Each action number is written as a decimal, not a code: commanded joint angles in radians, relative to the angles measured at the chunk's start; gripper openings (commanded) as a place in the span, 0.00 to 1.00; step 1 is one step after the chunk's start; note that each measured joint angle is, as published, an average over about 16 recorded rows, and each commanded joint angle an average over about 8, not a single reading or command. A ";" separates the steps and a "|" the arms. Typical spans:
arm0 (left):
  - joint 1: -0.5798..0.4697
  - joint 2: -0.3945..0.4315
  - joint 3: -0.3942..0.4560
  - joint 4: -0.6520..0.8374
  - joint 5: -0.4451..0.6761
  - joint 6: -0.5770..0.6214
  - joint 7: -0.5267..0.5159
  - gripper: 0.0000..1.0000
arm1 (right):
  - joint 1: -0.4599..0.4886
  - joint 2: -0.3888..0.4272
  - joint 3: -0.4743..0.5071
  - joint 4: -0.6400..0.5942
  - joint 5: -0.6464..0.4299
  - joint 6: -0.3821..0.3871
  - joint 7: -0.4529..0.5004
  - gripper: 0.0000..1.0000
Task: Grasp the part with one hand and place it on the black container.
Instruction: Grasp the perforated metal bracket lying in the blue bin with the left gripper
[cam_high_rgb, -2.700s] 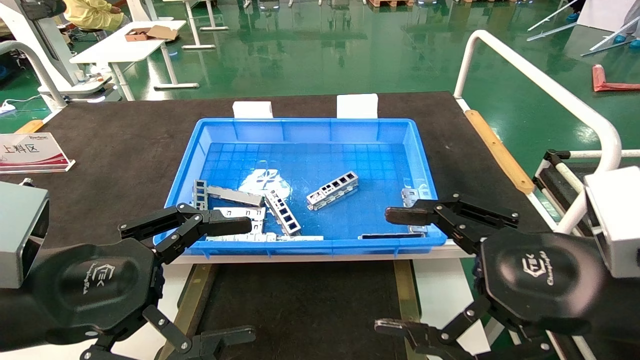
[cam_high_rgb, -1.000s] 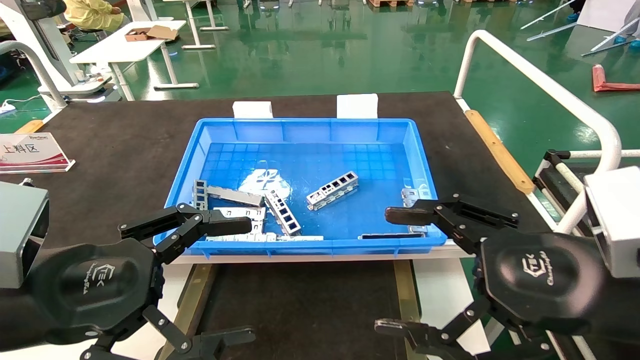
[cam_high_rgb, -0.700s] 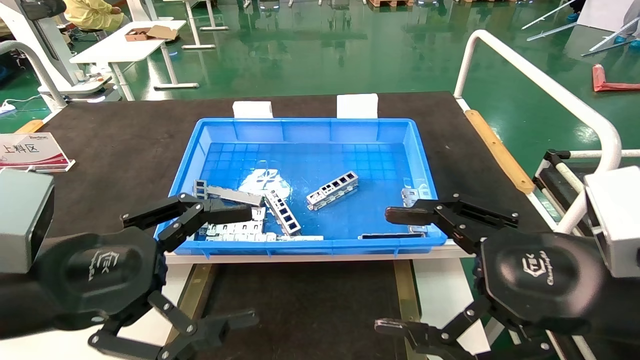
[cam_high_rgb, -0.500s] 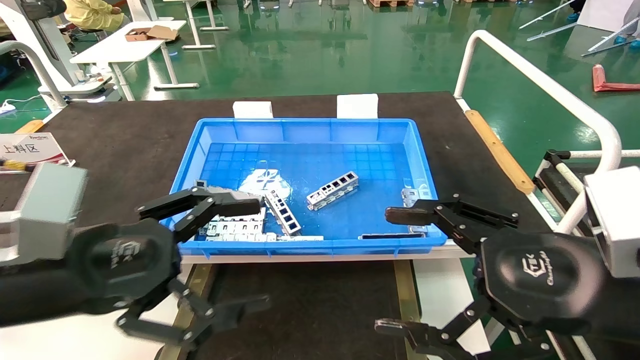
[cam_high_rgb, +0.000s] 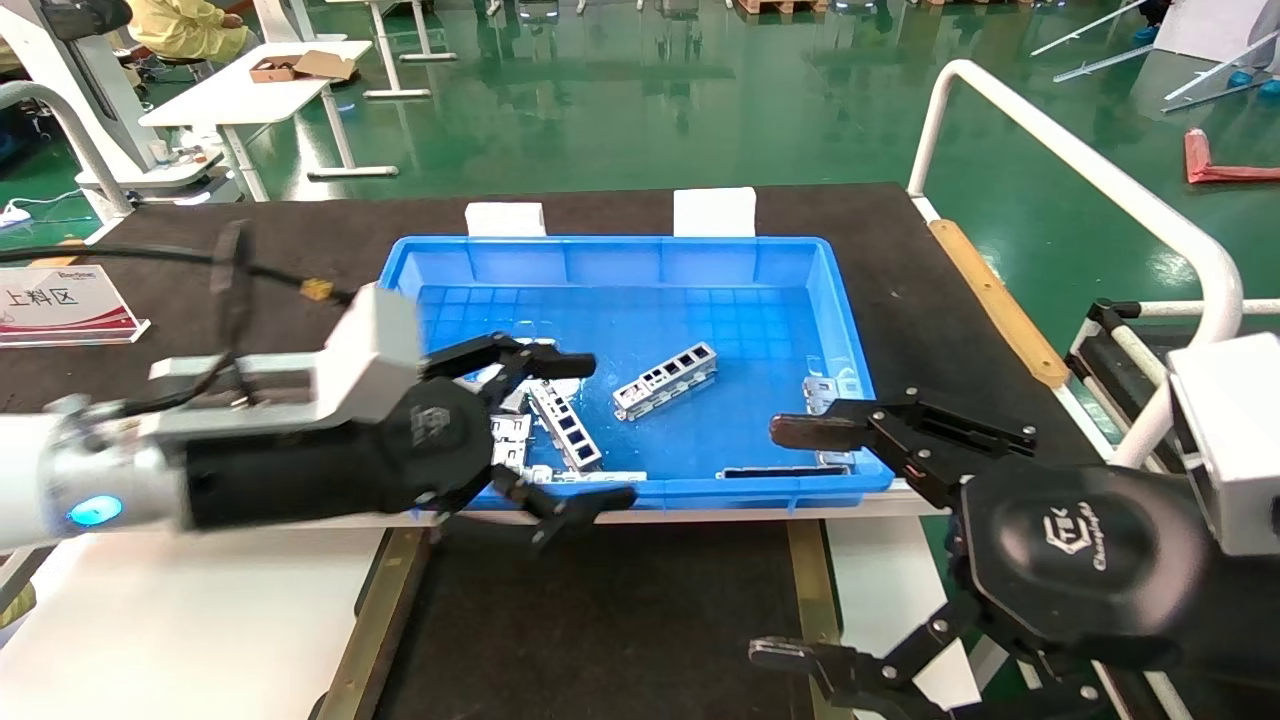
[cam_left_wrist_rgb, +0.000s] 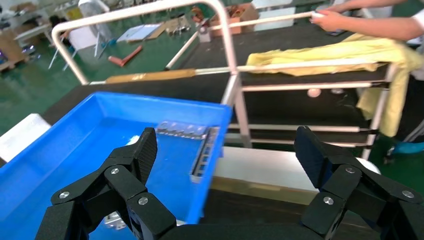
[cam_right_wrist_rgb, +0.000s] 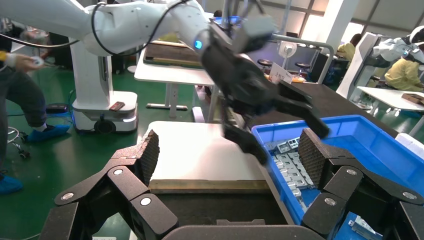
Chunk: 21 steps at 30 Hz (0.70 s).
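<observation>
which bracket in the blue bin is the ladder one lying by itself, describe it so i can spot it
Find the blue crate on the black tabletop. Near its floor's middle lies the part, a slim silver bracket with four square windows, angled up toward the right. It lies alone, unlike the jumble by the open left pincer.

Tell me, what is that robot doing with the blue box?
The left gripper is open and reaching over the near edge of the blue crate, where silver metal parts lie. One ladder-like part rests in the middle, untouched. The right gripper hangs open near the crate's right corner. Nothing is picked up, and the black container waits in front.
</observation>
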 joint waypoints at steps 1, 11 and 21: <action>-0.027 0.030 0.020 0.034 0.040 -0.016 0.004 1.00 | 0.000 0.000 0.000 0.000 0.000 0.000 0.000 1.00; -0.155 0.218 0.094 0.315 0.188 -0.128 0.069 1.00 | 0.000 0.000 0.000 0.000 0.000 0.000 0.000 1.00; -0.256 0.400 0.123 0.637 0.267 -0.289 0.182 1.00 | 0.000 0.000 0.000 0.000 0.000 0.000 0.000 1.00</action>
